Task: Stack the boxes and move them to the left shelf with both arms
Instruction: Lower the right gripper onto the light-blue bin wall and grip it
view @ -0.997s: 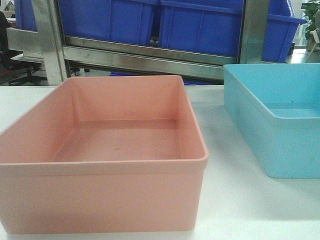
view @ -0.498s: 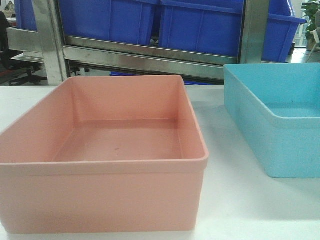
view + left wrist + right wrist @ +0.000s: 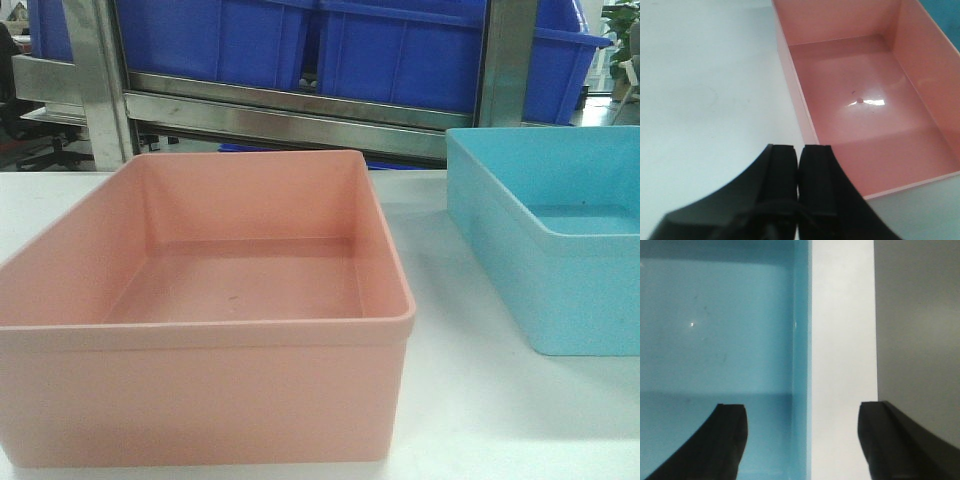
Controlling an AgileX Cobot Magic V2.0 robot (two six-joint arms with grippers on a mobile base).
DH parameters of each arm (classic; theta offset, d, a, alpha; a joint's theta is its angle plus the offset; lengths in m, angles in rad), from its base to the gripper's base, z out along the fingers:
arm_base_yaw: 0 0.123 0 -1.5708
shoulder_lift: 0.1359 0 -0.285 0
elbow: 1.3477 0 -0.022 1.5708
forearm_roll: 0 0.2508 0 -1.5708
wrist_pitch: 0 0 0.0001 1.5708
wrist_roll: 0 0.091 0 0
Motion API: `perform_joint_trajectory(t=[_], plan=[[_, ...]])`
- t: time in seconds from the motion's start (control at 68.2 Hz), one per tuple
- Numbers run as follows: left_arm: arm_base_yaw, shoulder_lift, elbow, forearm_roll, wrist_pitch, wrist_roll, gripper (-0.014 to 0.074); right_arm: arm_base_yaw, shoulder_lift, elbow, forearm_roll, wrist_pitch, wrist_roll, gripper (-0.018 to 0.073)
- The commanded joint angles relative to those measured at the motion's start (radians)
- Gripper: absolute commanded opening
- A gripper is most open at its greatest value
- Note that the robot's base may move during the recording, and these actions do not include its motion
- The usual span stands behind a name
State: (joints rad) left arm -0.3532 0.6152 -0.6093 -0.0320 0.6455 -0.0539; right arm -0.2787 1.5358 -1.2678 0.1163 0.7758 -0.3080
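The salmon pink box (image 3: pixel 210 310) stands empty on the white table, front and centre. To its right sits the light blue box (image 3: pixel 560 240), cut off by the frame edge. Neither arm shows in the front view. In the left wrist view my left gripper (image 3: pixel 799 148) is shut with nothing in it, hovering over the table just outside the pink box's (image 3: pixel 865 100) near left corner. In the right wrist view my right gripper (image 3: pixel 802 412) is open, its jaws straddling the right wall of the blue box (image 3: pixel 715 330) from above. The left shelf is out of view.
Behind the table stands a steel rack (image 3: pixel 290 115) carrying dark blue bins (image 3: pixel 400 50). The white table (image 3: pixel 842 340) ends just right of the blue box, with grey floor (image 3: pixel 917 330) beyond. Bare tabletop (image 3: pixel 705 90) lies left of the pink box.
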Motion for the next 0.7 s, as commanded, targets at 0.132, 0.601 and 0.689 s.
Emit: perform_joint_trajectory(t=[0.132, 0.601, 0.689], plan=[[-0.009, -0.002, -0.028, -0.002, -0.069, 0.000, -0.0013, -0.006, 0.137, -0.037, 0.003, -0.228, -0.025, 0.0561], [-0.009, -0.002, -0.028, -0.002, -0.067, 0.000, -0.0014, -0.003, 0.288, -0.037, 0.003, -0.339, -0.028, 0.0116], [-0.009, -0.002, -0.028, -0.004, -0.065, 0.000, -0.0013, -0.003, 0.288, -0.037, 0.003, -0.341, -0.028, 0.0056]])
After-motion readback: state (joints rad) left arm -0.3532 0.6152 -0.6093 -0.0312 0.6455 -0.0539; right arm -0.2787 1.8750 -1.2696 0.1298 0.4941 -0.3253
